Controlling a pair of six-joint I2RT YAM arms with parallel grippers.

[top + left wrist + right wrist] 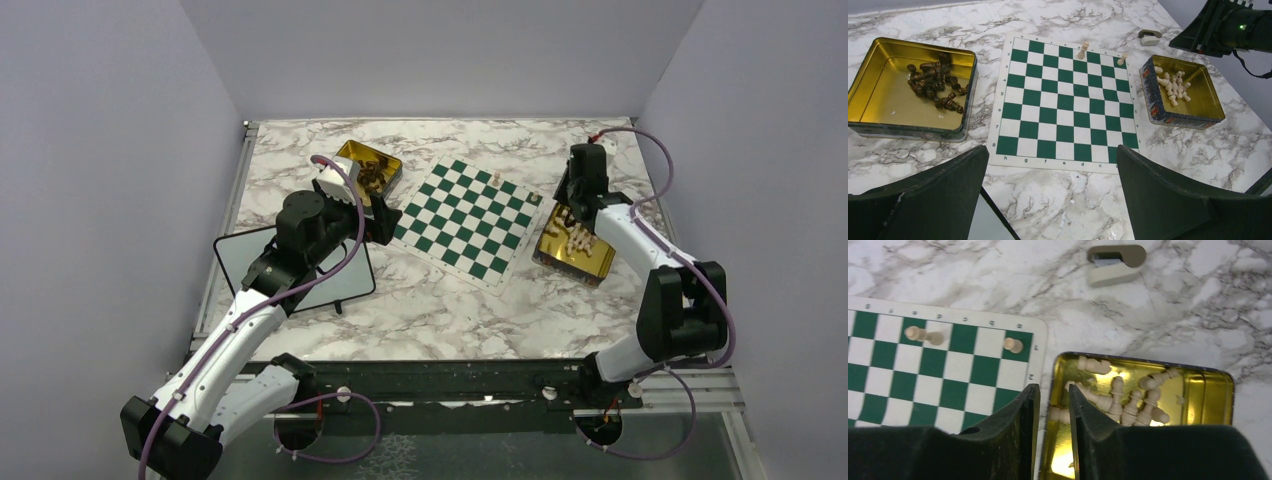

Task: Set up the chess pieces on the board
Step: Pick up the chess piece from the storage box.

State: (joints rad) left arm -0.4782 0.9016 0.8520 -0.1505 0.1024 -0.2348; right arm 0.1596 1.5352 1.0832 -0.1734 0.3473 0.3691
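The only legible marks are on the white border of the flat square green-and-white checked board (1065, 102). In the left wrist view, small dark letters run along its near edge, reading h, g, f, e, d, c from left to right, and an 8 stands at the near left corner, with further digits up that side too small to tell. In the right wrist view, a 1 and a 2 stand on the border beside the corner squares. Printing on the gold rectangular tin's (1153, 100) outer wall is too blurred to read.
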